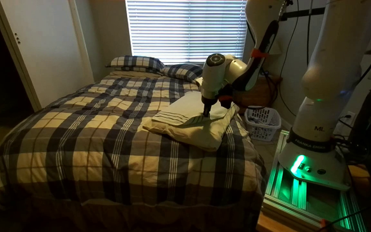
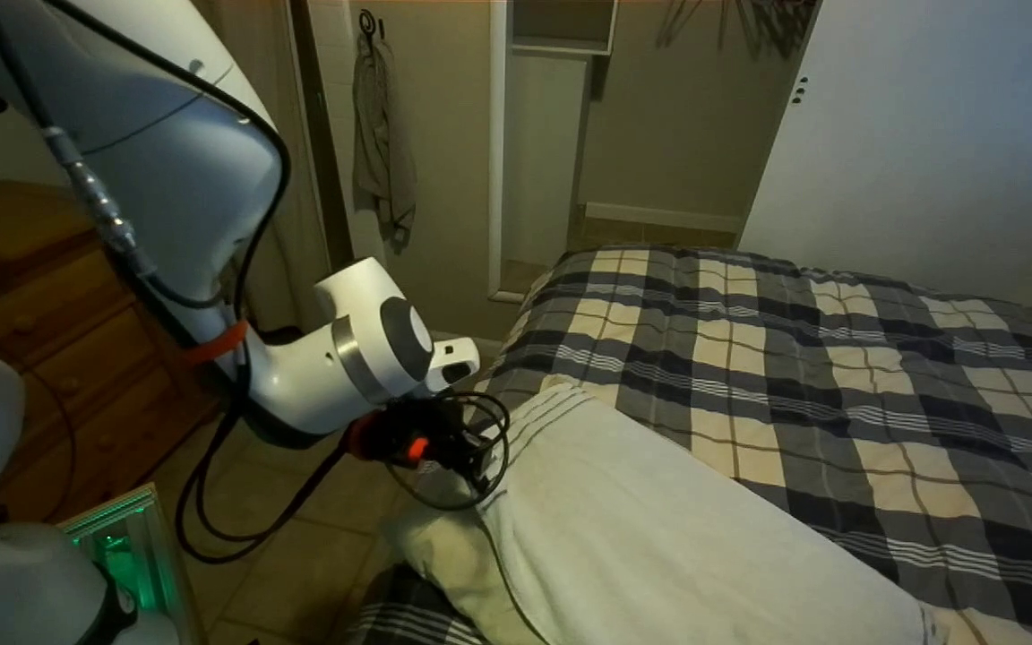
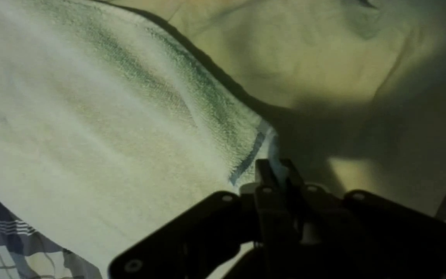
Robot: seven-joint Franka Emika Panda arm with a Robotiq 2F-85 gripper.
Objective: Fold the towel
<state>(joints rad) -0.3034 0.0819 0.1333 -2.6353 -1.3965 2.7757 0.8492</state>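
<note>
towel (image 3: pixel 107 131) lies with its striped edge pinched in the tool (image 3: pixel 279 170).

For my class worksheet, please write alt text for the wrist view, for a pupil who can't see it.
Dark robot fingers pinch the edge of a pale towel beside a short blue-grey stripe. The towel fills much of the left side; partly shadowed cream fabric spreads beyond its edge, and checked bedding shows at the lower left.
</note>
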